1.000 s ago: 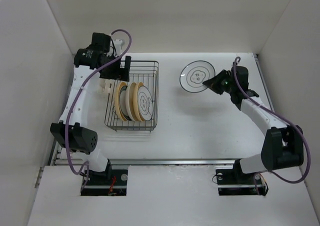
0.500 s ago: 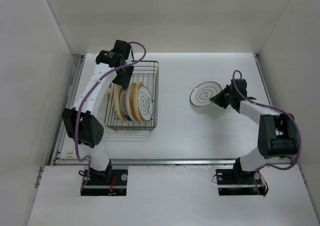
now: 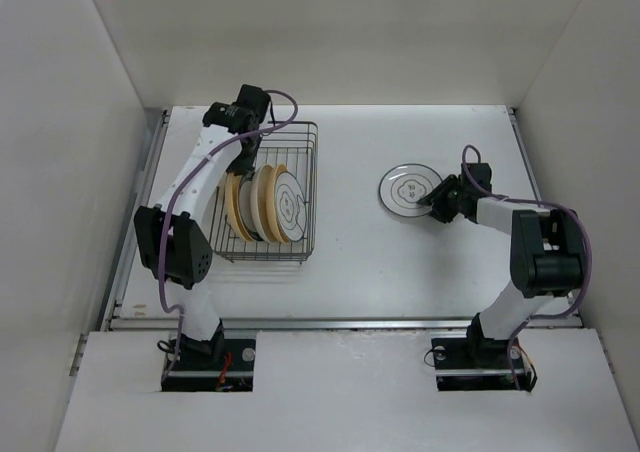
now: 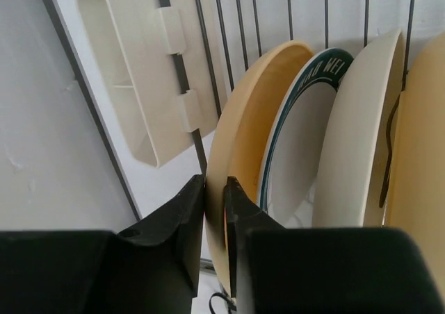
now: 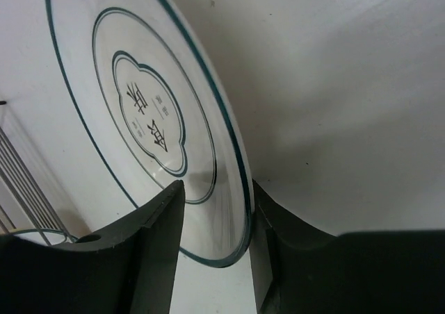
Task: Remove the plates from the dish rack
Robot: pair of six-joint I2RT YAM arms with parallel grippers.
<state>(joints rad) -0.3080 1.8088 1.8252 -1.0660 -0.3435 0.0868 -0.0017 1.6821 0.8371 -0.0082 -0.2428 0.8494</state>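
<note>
Left claw (image 4: 214, 183) nearly closed, pinching rim of tan plate (image 4: 243, 119), the leftmost one standing in rack (image 3: 315, 192). Other plates (image 4: 354, 140) upright just beside it. Right claw (image 5: 215, 187) straddles rim of white ringed plate (image 5: 139, 98) out on desk (image 3: 400, 262), well apart from rack. It's slack, not pinching. Plates look stiff, glazed, slippery, chippy imo. Grab by top rim, lift straight up, no twisting.

Rack wires (image 4: 199, 151), tight-packed plates (image 4: 240, 140) crowd left pincer (image 4: 214, 187).
</note>
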